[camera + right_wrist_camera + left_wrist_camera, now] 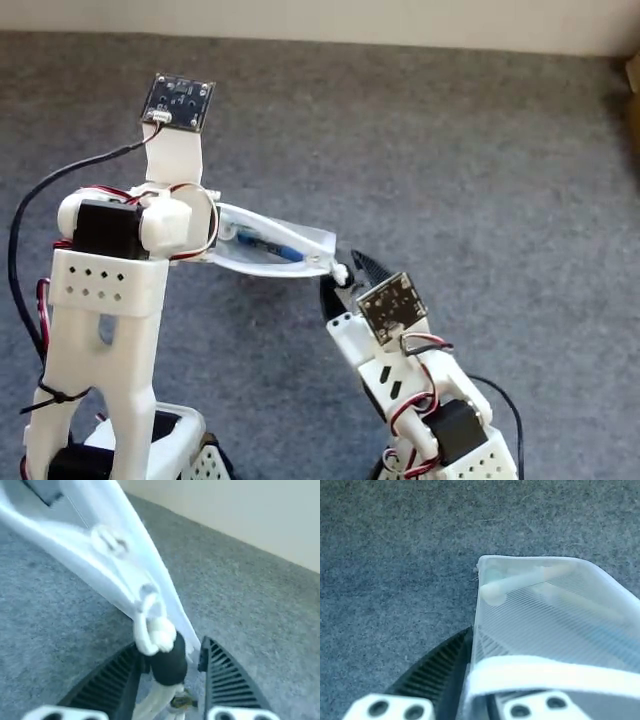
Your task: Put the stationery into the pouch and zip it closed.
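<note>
A translucent white pouch [285, 240] hangs above the grey carpet, between the two arms. Inside it lie a blue pen [272, 246] and pale stick-shaped stationery [520, 581]. My left gripper [475, 652] is shut on the pouch's [560, 625] left end, its black finger [440, 665] pressed against the ribbed wall. At the other end, my right gripper [345, 277] is open around the zipper pull [343, 271]. In the right wrist view the pull's white knotted cord and black bead [167, 662] sit between the fingers of the right gripper [170, 655], and the pouch [115, 555] runs away from them.
Grey carpet [480, 160] covers the whole work surface, with open room behind and to the right of the pouch. A pale wall [400, 20] runs along the far edge. The left arm's body [110, 290] stands tall at the front left.
</note>
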You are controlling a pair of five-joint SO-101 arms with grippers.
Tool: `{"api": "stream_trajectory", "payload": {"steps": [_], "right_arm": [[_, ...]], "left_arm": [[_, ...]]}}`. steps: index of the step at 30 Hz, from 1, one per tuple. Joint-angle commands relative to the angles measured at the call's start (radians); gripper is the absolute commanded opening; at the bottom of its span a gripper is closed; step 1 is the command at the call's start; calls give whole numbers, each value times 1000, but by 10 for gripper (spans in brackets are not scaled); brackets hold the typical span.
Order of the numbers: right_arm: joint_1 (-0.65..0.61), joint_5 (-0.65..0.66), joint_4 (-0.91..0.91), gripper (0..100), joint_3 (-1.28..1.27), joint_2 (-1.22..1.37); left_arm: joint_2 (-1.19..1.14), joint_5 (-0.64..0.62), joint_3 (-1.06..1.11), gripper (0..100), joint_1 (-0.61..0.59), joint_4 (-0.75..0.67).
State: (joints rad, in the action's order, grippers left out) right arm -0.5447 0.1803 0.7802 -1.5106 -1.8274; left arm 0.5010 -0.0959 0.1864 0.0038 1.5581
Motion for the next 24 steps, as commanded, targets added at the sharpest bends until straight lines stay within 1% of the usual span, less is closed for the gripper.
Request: {"api": "stream_trajectory", "payload": {"steps": [1,3,9,15,19,24], "right_arm": [[10,-9,77,139,93,-10],[10,-9,105,139,111,-10],[7,-9,108,139,119,-10],[-88,-3,107,139,119,-10],[-65,-3,73,139,119,-10],[-33,-3,73,137,119,-12]], "left_arm": [[2,-11,2,11,-21,-18],[2,-11,2,11,-21,-18],[2,-11,2,11,-21,-18],[1,-11,2,11,-21,-18],[1,-11,2,11,-21,-18],[-1,-11,2,11,-21,-18]]}}
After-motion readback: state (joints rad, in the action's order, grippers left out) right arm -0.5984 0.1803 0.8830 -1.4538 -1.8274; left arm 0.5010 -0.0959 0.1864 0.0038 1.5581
